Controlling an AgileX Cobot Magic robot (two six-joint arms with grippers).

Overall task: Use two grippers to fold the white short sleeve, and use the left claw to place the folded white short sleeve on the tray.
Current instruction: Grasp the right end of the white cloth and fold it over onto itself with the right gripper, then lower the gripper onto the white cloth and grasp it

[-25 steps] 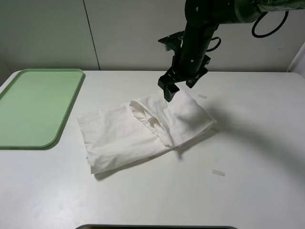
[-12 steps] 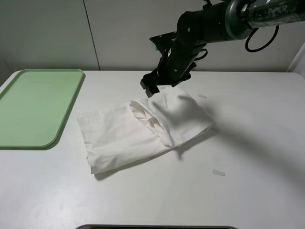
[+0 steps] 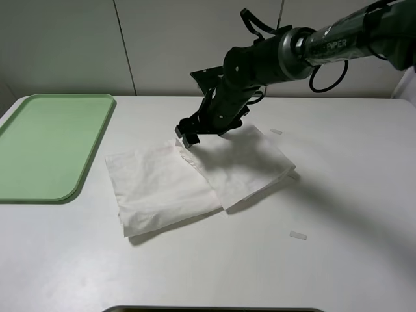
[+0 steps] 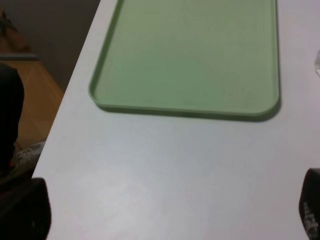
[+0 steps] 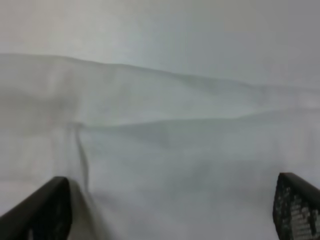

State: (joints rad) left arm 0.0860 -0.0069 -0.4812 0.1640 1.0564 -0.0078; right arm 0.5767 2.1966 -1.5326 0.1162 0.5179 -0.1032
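Since the fingers of my right gripper [image 3: 187, 138] stand wide apart in its wrist view, with only flat cloth below them and nothing pinched, I read that claw as released. It hangs low over the far edge of the white short sleeve [image 3: 195, 179], right where an upper layer overlaps a lower one. I take that to be the spot where a fold is set down.

The shirt lies directly beneath and in front of this gripper on the white table [image 3: 338, 260]. It is doubled into a rough rectangle, and no collar or lettering shows. I judge the folding nearly or fully done.

The left claw [image 4: 167, 212] is outside the high view. Its own camera shows both fingertips spread far apart over bare tabletop, gripping nothing, so it is released too. The light-green tray [image 4: 190, 112] sits just ahead of that claw with nothing on it, which suits the task, since that claw must carry the shirt there. The risk I see is the layers sliding apart under a single pinch.
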